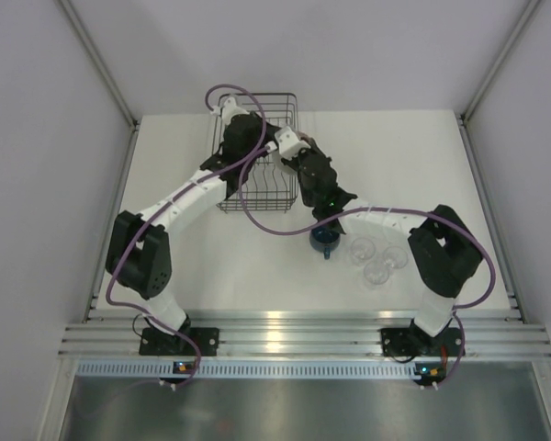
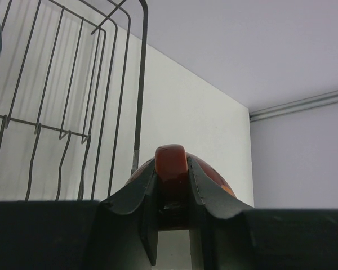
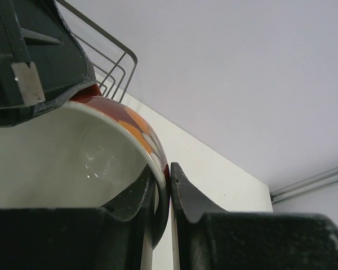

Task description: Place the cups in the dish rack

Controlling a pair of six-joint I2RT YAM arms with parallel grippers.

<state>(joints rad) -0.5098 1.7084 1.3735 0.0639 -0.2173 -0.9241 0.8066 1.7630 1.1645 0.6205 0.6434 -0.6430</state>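
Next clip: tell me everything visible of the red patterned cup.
The red patterned cup looks like glossy ceramic, plain white inside, with a red outside carrying orange and white patches. Its thick red handle sits clamped in the left gripper jaws. The right gripper jaws pinch its rim, one inside and one outside. Its mouth faces the right wrist camera, close beside the dish rack.

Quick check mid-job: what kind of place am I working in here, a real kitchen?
Probably a lab test cell, not a kitchen: bare white table, plain white enclosure walls, and aluminium rails along the near edge. The dish rack and red cup look like props.
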